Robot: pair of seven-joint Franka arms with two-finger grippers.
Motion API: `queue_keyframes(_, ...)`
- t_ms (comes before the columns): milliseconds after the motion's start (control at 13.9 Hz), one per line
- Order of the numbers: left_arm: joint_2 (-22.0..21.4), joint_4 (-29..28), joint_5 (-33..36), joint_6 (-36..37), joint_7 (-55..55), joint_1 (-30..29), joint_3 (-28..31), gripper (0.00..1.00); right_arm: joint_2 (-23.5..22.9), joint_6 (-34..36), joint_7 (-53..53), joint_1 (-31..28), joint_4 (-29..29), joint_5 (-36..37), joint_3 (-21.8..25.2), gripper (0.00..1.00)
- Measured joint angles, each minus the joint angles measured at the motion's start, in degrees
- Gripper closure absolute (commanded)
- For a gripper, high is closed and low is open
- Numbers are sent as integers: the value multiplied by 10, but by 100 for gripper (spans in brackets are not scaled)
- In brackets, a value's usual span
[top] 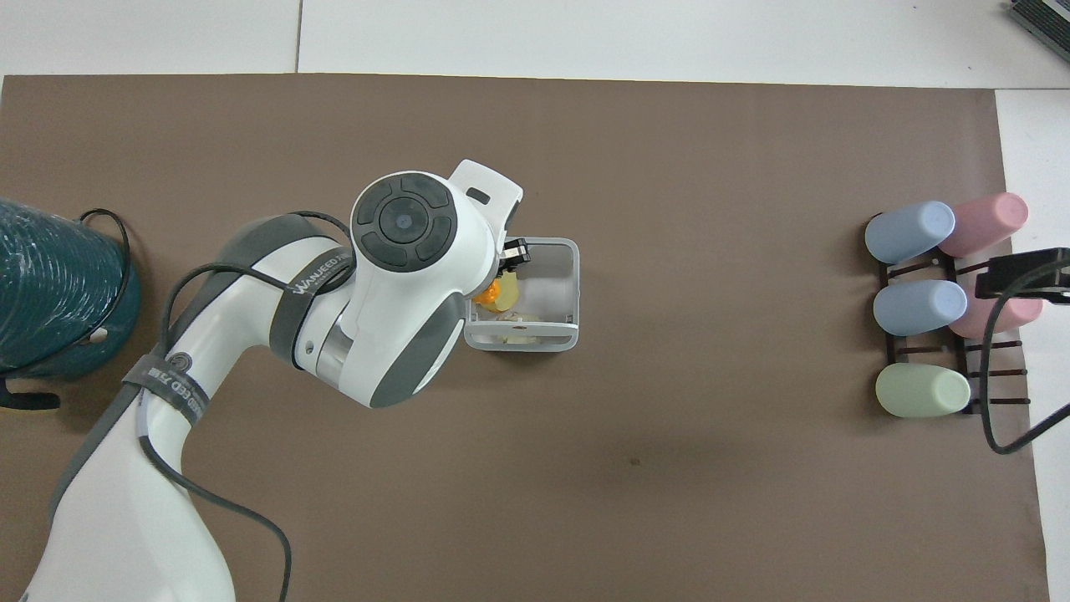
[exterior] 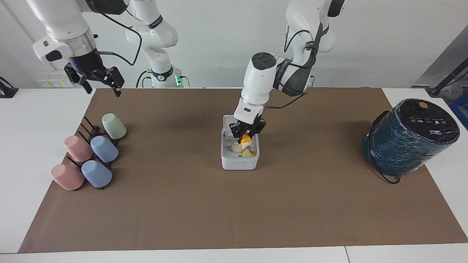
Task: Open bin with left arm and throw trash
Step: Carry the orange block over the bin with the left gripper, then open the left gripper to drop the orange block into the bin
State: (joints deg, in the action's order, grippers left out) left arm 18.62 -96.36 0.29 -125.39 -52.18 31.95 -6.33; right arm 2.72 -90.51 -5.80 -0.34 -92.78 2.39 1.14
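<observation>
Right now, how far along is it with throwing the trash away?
Nearly done. The bin stands open, with two pale scraps inside. The left gripper holds the orange piece over the bin; only dropping it remains. The right gripper waits, open, above the table's edge.

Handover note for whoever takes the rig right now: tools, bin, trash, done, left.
Left tool: shut on the orange piece, over the open bin.
Right tool: open, empty, waiting over the table edge near the cups.
Bin: mid-mat, lid up. Paper wad and yellow piece inside.
Done: bin opened, two scraps binned.
Left: drop the orange piece.
</observation>
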Motion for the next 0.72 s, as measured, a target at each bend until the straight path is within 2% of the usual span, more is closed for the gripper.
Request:
queue_keyframes(72,7,0,0,-6,-5,4,0,53,-5,-4,0,0,0,0,0,0)
queue_keyframes(144,13,-1,0,-10,-8,7,0,42,-9,-7,1,0,0,0,0,0)
queue_keyframes(288,19,0,0,-12,-9,8,0,29,-13,-13,2,1,0,0,0,0)
queue_keyframes(504,19,0,0,-11,-10,8,2,19,-15,-26,2,5,-3,-1,-2,0)
queue_keyframes(720,18,3,0,-6,-10,7,4,20,-15,-26,2,8,-10,-1,-2,0)
